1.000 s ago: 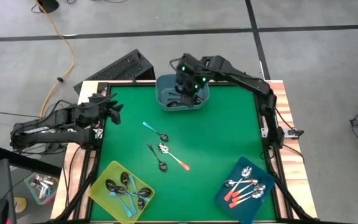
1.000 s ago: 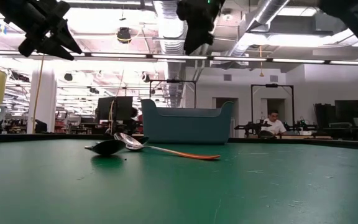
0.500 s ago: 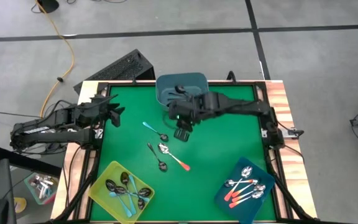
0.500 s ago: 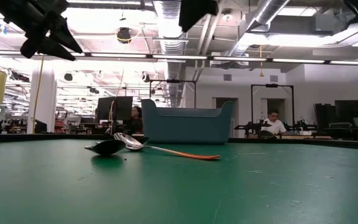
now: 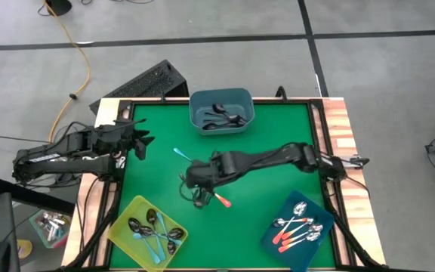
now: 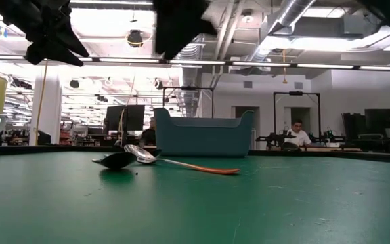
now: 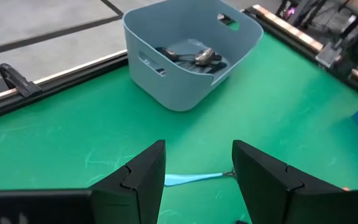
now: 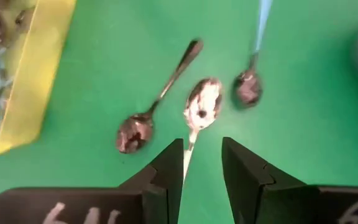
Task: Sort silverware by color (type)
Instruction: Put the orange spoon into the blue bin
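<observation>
Hovering: right gripper hangs over the three loose spoons mid-counter, jaws parted with nothing in them, lined up on the orange spoon, probably the next pick.
Loose ones: teal spoon, dark spoon and the orange one sit close together, unsorted.
Bins: yellow bin has teal ones, blue tray orange, grey bin dark, so color decides the spot.
Left gripper: parked by the counter's left edge, jaws released, holding nothing.

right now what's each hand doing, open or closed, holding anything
Left hand: open, empty, waiting at the table's left edge.
Right hand: open, empty, over the orange-handled spoon at mid-table.
</observation>
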Controlling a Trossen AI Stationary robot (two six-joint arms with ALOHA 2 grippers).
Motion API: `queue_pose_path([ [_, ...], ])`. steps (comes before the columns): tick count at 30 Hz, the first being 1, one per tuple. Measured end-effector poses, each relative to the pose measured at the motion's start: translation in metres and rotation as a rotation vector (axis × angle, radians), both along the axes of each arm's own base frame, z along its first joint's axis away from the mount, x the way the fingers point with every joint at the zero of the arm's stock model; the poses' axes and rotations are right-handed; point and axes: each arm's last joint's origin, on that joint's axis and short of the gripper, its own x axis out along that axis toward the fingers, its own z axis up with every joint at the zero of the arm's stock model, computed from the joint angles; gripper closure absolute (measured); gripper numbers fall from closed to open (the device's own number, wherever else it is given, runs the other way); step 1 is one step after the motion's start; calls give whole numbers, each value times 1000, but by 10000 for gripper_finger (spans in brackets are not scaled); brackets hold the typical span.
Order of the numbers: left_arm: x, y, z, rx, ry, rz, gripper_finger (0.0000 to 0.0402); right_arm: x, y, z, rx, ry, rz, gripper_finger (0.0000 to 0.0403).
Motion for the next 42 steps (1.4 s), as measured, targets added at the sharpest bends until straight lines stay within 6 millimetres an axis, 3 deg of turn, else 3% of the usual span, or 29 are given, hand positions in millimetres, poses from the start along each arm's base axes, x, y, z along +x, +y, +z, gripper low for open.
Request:
queue_pose_path([
  [2,0,0,0,5,10,-21,232,6,0,-24,4,85,1,283],
  [4,0,-1,-1,14,25,-31,232,9,-2,-29,20,96,3,283],
  [6,-1,-1,-1,16,34,-38,232,12,-5,-50,11,187,22,283],
  [11,-1,-1,-2,14,36,-42,232,25,-15,-77,63,215,56,283],
  [13,-1,-1,-2,14,36,-43,232,30,-20,-76,88,171,66,283],
  [15,-1,-1,-1,14,34,-44,232,27,-24,-83,64,235,82,283],
  [17,-1,-1,-1,16,34,-45,232,36,-25,-74,50,117,99,283],
  [19,-1,-1,-1,17,31,-46,232,29,-26,-70,14,169,134,283],
  [21,-2,-1,-1,21,29,-42,232,36,-24,-61,16,64,161,283],
  [26,-2,-1,-1,22,26,-39,232,30,-13,-51,0,75,244,283],
  [29,-2,-1,-1,22,26,-41,232,20,-9,-38,-11,91,285,283],
  [32,-2,-1,-1,21,27,-48,232,6,-11,-6,9,57,302,283],
  [37,-2,-1,-1,21,28,-49,232,-32,-18,61,-12,-42,321,283],
  [42,-1,-1,-1,21,25,-49,232,-85,-30,133,-53,-209,359,283],
])
